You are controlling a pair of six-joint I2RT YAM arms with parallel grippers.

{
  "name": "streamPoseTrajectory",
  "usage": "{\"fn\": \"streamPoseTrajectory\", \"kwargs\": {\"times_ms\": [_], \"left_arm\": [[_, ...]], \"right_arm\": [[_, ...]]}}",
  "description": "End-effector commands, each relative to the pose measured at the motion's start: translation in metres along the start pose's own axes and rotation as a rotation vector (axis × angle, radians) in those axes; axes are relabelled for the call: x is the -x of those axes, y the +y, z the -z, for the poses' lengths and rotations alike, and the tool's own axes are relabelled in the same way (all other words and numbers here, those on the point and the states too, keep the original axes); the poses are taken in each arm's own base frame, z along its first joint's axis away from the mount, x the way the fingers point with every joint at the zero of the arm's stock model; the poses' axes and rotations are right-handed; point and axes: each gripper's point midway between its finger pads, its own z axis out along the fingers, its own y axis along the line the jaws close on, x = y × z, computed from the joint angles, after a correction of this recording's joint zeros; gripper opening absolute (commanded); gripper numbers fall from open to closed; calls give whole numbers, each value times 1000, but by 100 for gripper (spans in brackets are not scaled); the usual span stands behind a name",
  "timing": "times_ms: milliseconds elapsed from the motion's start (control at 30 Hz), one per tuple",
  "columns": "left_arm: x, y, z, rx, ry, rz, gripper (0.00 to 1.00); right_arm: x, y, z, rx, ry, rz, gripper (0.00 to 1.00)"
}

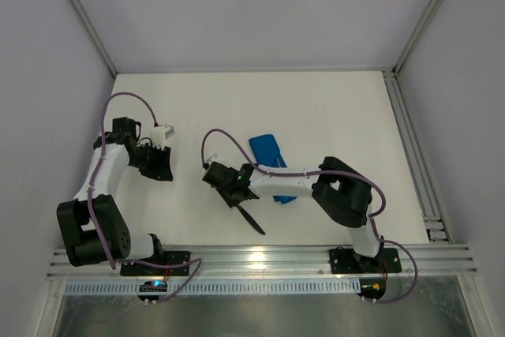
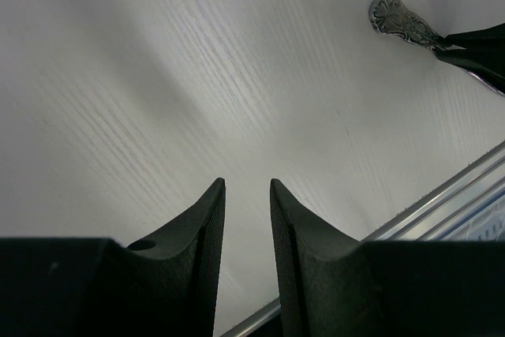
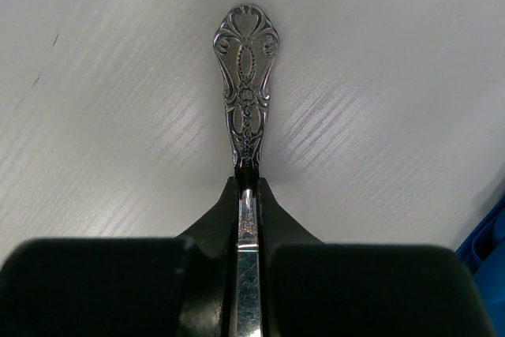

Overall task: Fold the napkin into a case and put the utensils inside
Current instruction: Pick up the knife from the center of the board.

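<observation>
The napkin (image 1: 267, 150) lies as a narrow bright blue folded strip in the middle of the table, partly under my right arm. A corner of the napkin (image 3: 485, 244) shows at the right edge of the right wrist view. My right gripper (image 1: 236, 197) (image 3: 248, 183) is shut on a slim silver utensil (image 3: 246, 76). Its ornate handle sticks out past the fingertips, just above the white table. It is the knife. That handle (image 2: 401, 24) also shows in the left wrist view. My left gripper (image 1: 162, 170) (image 2: 247, 183) stands to the left, open, holding nothing.
A metal rail (image 1: 260, 258) (image 2: 442, 203) runs along the table's near edge by the arm bases. Another rail (image 1: 410, 140) borders the right side. White walls and frame posts close in the back and sides.
</observation>
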Motion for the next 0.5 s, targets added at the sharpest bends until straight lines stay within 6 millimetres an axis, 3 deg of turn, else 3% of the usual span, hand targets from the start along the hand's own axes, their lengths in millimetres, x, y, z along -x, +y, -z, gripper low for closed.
{"fn": "streamPoseTrajectory", "kwargs": {"times_ms": [0,233,467], "left_arm": [[6,-5,8,-4,-36,-29,31],[8,-5,9,-5,-43,-31,31],[8,-5,9,-4,-44,-33,31]], "right_arm": [[-30,-17,-8,-64,86,20,4],[2,-25,38,-51,-65,-14,4],[-3,-34,53,-49,-102,-45,4]]}}
